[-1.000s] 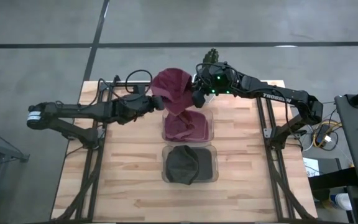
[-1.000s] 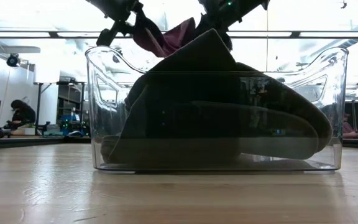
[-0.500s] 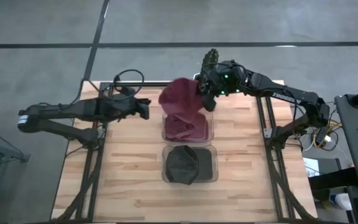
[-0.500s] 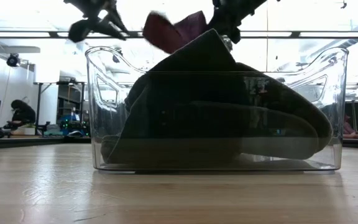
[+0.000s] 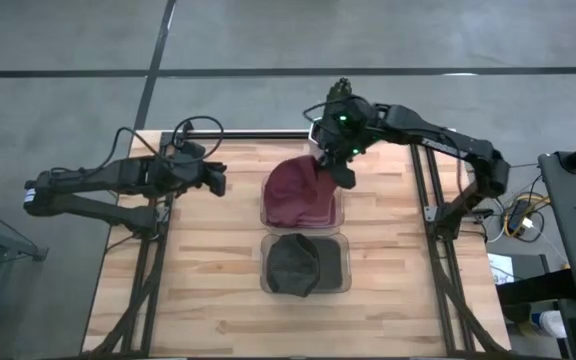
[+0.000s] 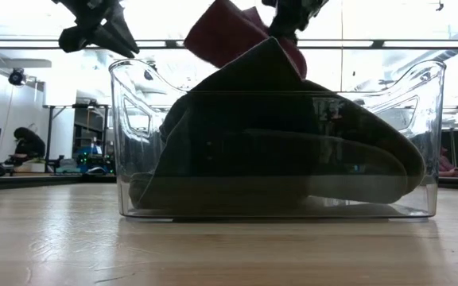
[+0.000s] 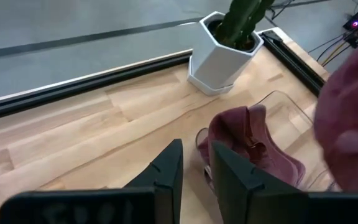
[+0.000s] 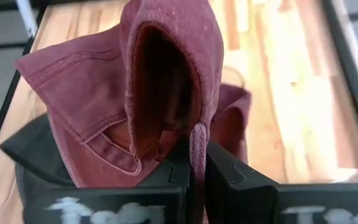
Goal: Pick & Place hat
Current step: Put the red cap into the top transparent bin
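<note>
Fabric of the maroon hat point(image 5: 296, 186) is pinched in my right claw point(image 5: 334, 168) above the far bin point(image 5: 339, 207). My left claw point(image 5: 215, 178), fingers slightly apart and holding nothing, hangs over bare bench point(image 5: 198, 260) beside that bin's rim.

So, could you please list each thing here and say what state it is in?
Red hat: held up by its edge, hanging over the far bin.
Right hand: shut on the red hat.
Left hand: holding nothing, away from the bins.
Far bin: holds red cloth.
Near bin: holds a dark hat.
Plant pot: upright.
</note>
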Tool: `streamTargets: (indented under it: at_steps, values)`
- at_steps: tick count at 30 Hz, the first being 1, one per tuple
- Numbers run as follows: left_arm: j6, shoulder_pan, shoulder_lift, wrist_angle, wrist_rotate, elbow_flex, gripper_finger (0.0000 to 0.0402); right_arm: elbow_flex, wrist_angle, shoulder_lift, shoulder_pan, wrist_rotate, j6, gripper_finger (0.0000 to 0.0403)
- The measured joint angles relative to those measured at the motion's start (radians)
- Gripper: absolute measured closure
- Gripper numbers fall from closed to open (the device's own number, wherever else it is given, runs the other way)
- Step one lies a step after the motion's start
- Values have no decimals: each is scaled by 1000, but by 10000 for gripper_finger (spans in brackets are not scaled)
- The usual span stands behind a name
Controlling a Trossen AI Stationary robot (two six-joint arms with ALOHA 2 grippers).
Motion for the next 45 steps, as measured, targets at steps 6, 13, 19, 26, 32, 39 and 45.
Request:
streamTargets:
  at_steps: [6, 13, 19, 26, 32, 39, 45]
  values:
    - [6, 0, 18, -21, 0, -1, 328, 99, -123, 161, -3, -29, -80, 392]
    - [7, 0, 39, -67, 1, -10, 328, 185, -222, 309, -6, -24, -146, 392]
    - [4, 0, 39, -69, 1, -47, 328, 249, -261, 395, -8, 0, -164, 392]
    - [1, 0, 39, -69, 1, -68, 328, 271, -282, 468, -8, 35, -188, 392]
    - [-14, 0, 39, -65, 1, -91, 328, 270, -271, 470, -19, 94, -190, 392]
    - [-56, 0, 39, -63, 1, -128, 328, 270, -277, 472, -28, 49, -191, 391]
    - [-64, 0, 39, -63, 0, -132, 328, 267, -276, 506, -27, 35, -190, 389]
